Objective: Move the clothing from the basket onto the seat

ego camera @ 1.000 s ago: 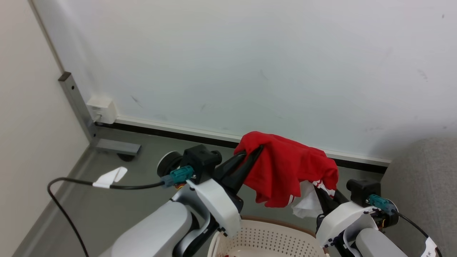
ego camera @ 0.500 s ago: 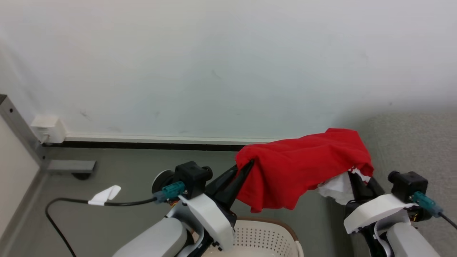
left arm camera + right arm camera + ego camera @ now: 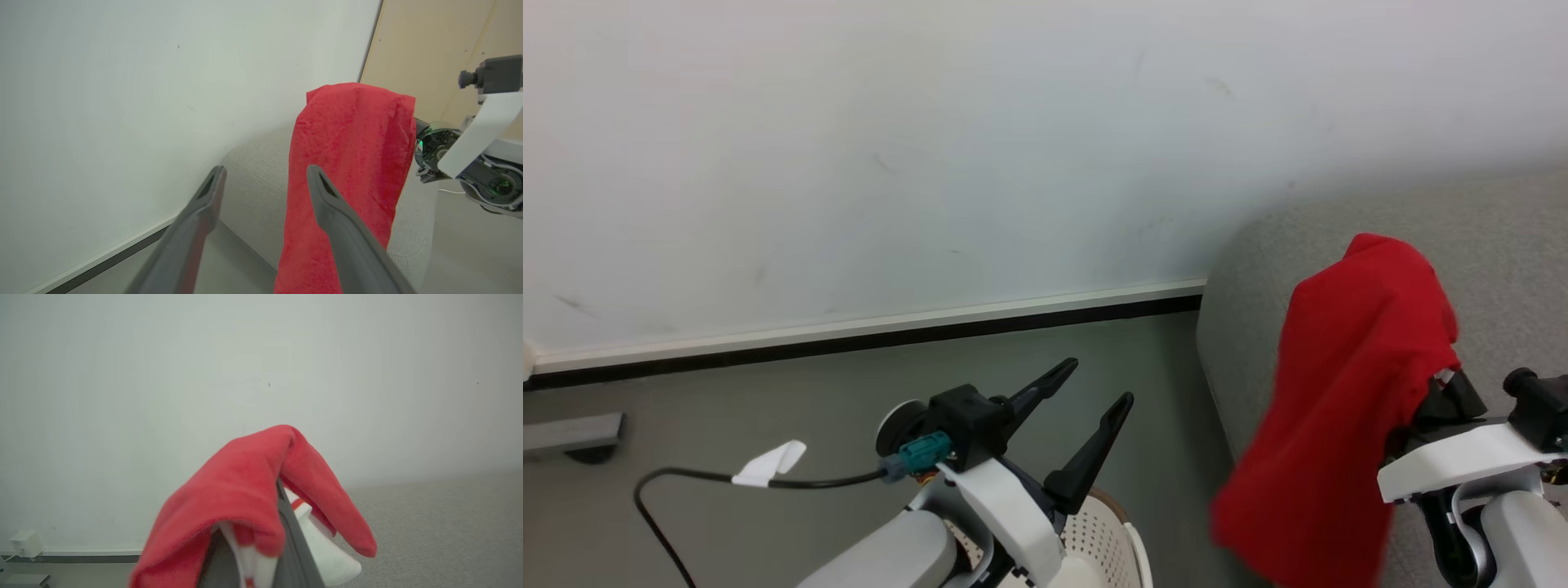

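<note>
A bright red piece of clothing hangs in front of the grey seat, draped over my right gripper. That gripper is shut on the clothing, with its fingertips hidden under the fabric. In the right wrist view the clothing and its white trim cover the dark fingers. My left gripper stands open with nothing in it, left of the clothing and above the basket's rim. In the left wrist view the gripper is spread wide, with the clothing just beyond the right finger and the seat behind.
A white wall with a dark baseboard runs behind, above grey floor. A black cable with a white tag trails at the lower left near a grey metal foot. A tan panel stands past the seat.
My left gripper has opened and let go of the clothing, which now hangs from the right gripper alone. The head camera has swung right, bringing the seat further into view.
</note>
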Controlling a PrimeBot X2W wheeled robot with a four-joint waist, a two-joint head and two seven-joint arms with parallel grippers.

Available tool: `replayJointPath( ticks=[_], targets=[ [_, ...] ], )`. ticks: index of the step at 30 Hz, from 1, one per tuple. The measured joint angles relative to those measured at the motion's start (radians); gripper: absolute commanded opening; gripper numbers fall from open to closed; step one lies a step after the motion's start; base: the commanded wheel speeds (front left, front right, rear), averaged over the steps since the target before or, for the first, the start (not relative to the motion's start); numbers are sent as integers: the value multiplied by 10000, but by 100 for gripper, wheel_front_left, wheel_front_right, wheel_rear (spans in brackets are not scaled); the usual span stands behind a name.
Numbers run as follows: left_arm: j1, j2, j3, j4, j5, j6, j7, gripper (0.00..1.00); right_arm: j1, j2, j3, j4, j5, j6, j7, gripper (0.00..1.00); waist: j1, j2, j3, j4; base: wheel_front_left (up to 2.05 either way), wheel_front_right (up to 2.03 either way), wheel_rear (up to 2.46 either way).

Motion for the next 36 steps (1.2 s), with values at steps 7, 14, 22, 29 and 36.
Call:
replayJointPath(
  ticks=[7,14,22,29,36],
  targets=[
    [6,8,-40,42,253,48,-165,100,315,-295,-692,-794,-209,0,-2,0,0,0,156,-836,0,0,0],
    [47,36,-169,59,623,88,-339,100,716,-307,-1193,-1425,-286,0,0,0,0,0,279,-1672,0,0,0],
    [101,-73,-67,86,976,-12,-447,100,1018,-127,-1496,-2343,-207,0,0,0,0,0,466,-2428,0,0,0],
    [112,-178,144,48,1208,-117,-499,100,1012,84,-1710,-2713,-65,0,0,0,0,0,612,-2576,0,0,0],
    [-24,-150,236,-38,1551,-334,-508,100,93,40,-1751,-2736,-96,0,-2,0,0,0,1298,-2301,0,0,0]
  ],
)
